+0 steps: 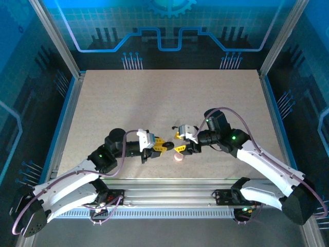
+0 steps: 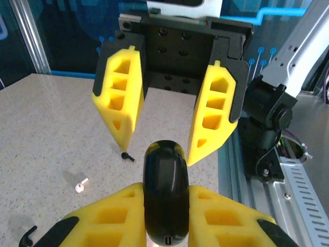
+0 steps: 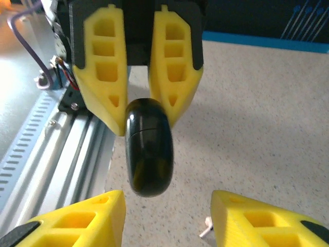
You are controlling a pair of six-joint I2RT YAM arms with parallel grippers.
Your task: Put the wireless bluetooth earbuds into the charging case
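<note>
The left end effector [image 2: 167, 191] is clamping a black charging case [image 2: 165, 175] between its yellow fingers, holding it up off the table [image 1: 154, 92] near the middle of the near edge. The case is looking like a glossy, rounded pebble. It is closed, with a thin seam running around it and a small port showing on one end.

The right end effector [image 3: 167, 198] is facing it from the right with its fingers standing wide apart. The free end of the case is sitting just short of them, and the right wrist view is showing clear gaps on both sides.

The earbuds are lying loose on the table, on the far side of the two end effectors. A black earbud [image 2: 127, 156] is resting there, tiny and with a short stem. A pale earbud [image 2: 80, 185] is lying near it, bean-sized and whitish, also with a stubby stem.

A pink case [image 1: 179, 157] is sitting on the table just below the right end effector in the top view – round and pale.
</note>
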